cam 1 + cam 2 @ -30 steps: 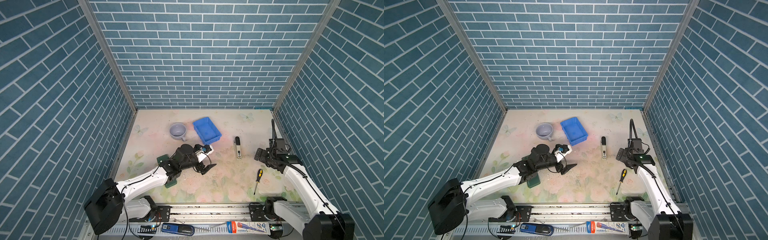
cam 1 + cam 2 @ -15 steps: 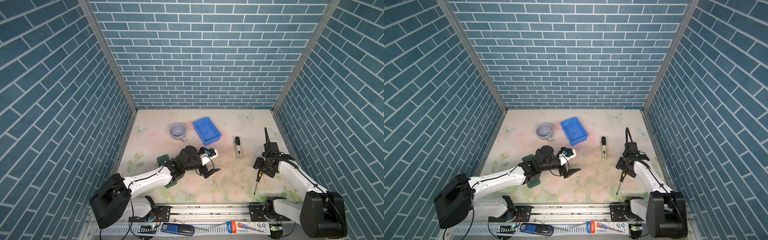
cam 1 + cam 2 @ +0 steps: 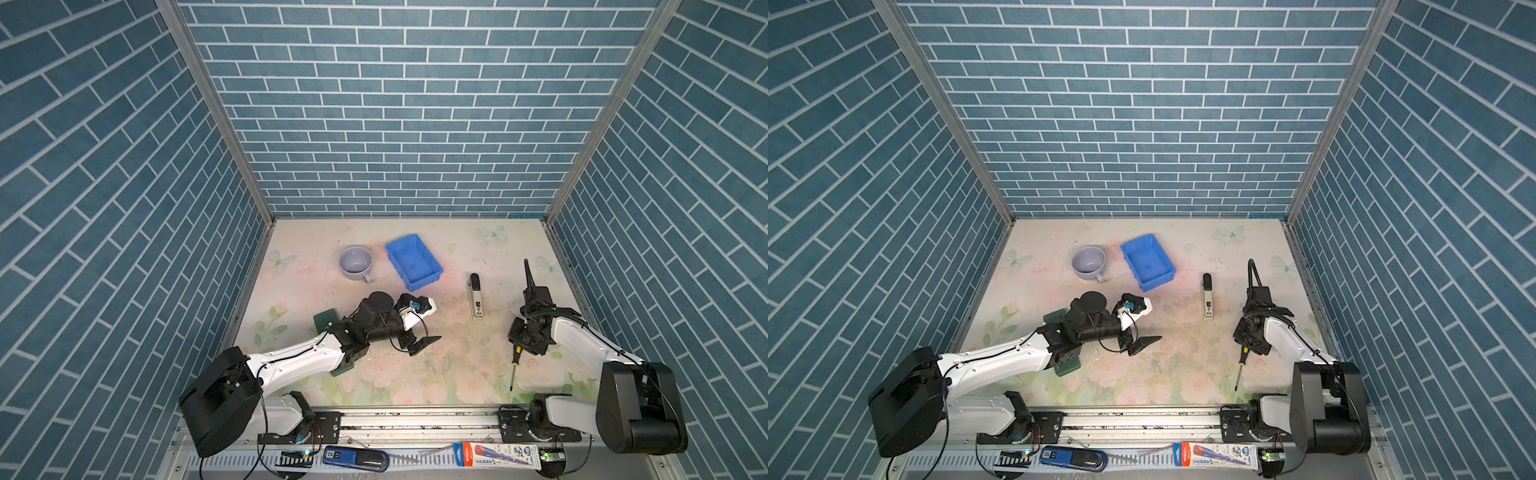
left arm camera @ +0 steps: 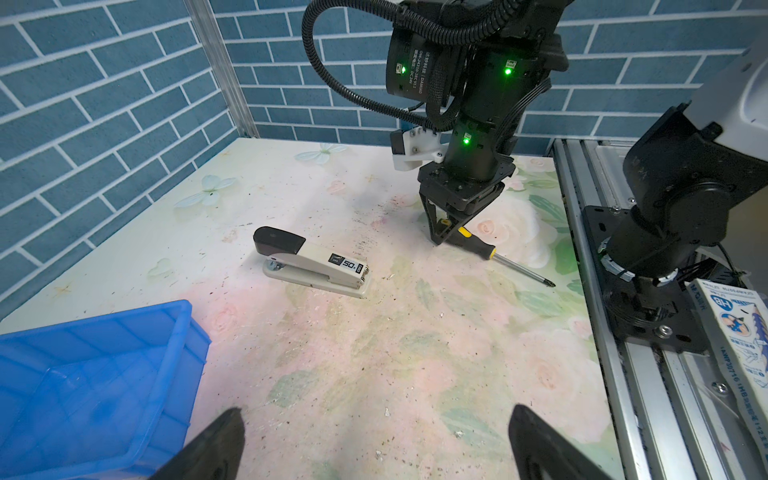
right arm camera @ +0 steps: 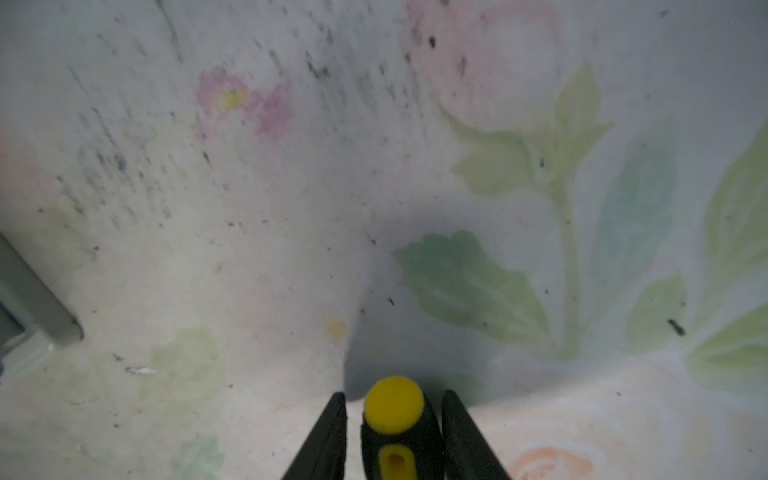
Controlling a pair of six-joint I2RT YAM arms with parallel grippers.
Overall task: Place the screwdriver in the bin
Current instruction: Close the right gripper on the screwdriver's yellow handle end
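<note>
We saw the screwdriver (image 3: 514,365) lying on the floral tabletop (image 3: 457,374) at the right front, its yellow-and-black handle toward the back wall and its thin shaft pointing at the front rail. The right gripper (image 4: 446,235) stood nose-down over the handle's butt end. In the right wrist view its black fingers (image 5: 332,432) flanked the yellow cap closely, with a sliver of table showing on one side. We could not tell whether they actually pressed the handle. The blue bin (image 3: 426,280) sat further back near the middle of the table, empty and well apart from the screwdriver. A grey-lilac cup (image 3: 355,262) was just beside it on the left. A black-and-cream stapler (image 3: 475,295) lay between the bin and the right arm, touching neither. The left gripper (image 4: 376,411) hung low over the middle of the table, its jaws spread wide and holding nothing. In its wrist view one corner of the bin (image 4: 187,332) showed beside one fingertip (image 4: 226,428).
</note>
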